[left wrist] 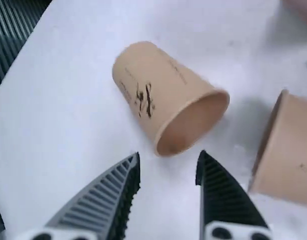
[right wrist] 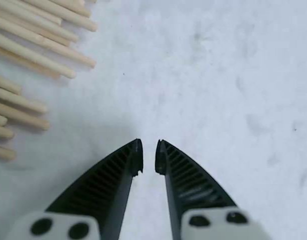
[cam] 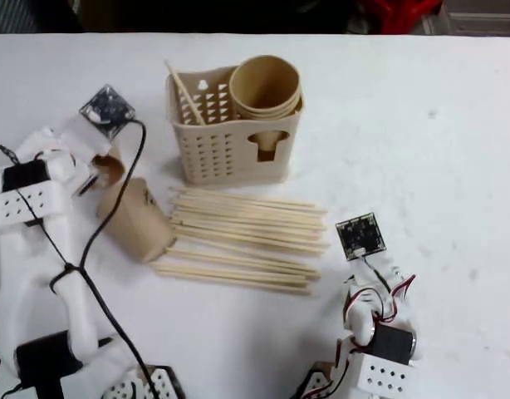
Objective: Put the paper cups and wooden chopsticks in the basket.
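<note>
You are looking at a white table (cam: 421, 150) carrying a beige perforated plastic basket (cam: 218, 154) far centre, pale wooden chopsticks (cam: 247, 237) lying nearer, and two brown paper cups (cam: 137, 220) lying sideways left of them.

Cups and chopsticks, some in the basket and some on the table.
The beige perforated basket (cam: 230, 154) stands upright, holding a nested stack of brown paper cups (cam: 265, 86) and one leaning chopstick (cam: 186, 93). Just in front lies a pile of loose chopsticks (cam: 242, 241). At the pile's left end a tipped cup (cam: 137, 218) lies on its side, with a second cup (cam: 110, 170) close beside it.
</note>
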You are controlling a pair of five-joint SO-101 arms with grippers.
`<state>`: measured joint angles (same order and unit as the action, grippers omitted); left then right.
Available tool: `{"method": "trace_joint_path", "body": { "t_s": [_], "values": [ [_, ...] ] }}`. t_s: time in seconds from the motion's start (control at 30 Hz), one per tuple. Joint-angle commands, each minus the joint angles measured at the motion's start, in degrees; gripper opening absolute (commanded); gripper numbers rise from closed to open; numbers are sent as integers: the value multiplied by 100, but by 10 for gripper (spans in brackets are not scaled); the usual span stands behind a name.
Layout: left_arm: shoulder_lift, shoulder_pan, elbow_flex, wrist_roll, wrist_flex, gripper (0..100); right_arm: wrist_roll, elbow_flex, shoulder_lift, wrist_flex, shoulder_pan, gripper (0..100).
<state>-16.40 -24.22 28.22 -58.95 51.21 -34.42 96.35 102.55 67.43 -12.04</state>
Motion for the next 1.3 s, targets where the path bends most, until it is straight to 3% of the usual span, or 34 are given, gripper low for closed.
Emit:
{"method": "trace_joint_path", "body": {
  "t_s": [0.0, 0.2, 0.33, 0.7, 0.9, 1.03, 1.27],
  "values": [
    [-259, -215, 316, -624, -396, 203, -53, 44, 31, -48, 40, 60],
    [-40, -180, 844, -624, -2031, 203, -53, 44, 40, -48, 40, 60],
    [840, -145, 440, -589, -2365, 203, -53, 44, 40, -48, 40, 60],
    [3011, -13, -1371, -141, -2374, 199, -53, 44, 40, -48, 66, 60],
    [3705, -13, -2092, 659, -2338, 159, -53, 44, 40, -48, 66, 60],
    [3635, -40, -2198, 932, -2242, 14, -53, 44, 40, -48, 66, 60],
    [2615, -4, -2207, 1477, -932, 21, -53, 44, 40, -48, 48, 60]
  ]
}}
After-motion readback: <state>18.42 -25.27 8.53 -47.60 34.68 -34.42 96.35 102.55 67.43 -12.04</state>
